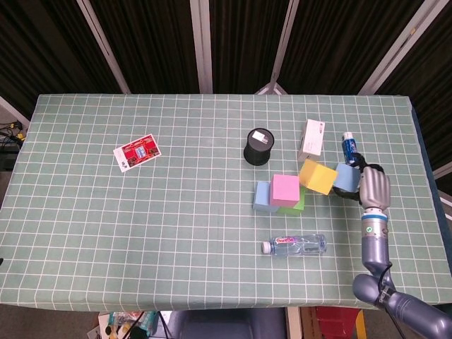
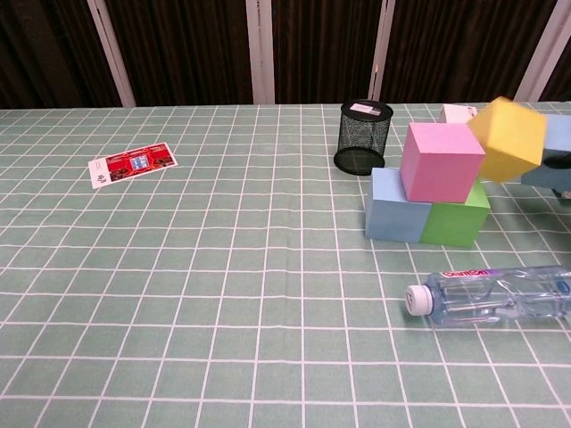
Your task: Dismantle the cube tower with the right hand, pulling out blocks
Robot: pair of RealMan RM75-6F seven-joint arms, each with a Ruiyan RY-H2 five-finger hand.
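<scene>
My right hand grips a light blue block that is pulled out to the right of the tower; the same block shows at the chest view's right edge. The yellow block is tilted between the held block and the tower, and in the chest view the yellow block hangs tipped in the air. The pink block still sits on another blue block and a green block. My left hand is out of both views.
A water bottle lies in front of the tower. Behind it stand a black mesh cup and a white box. A toothpaste tube lies just behind my right hand. A red card lies far left.
</scene>
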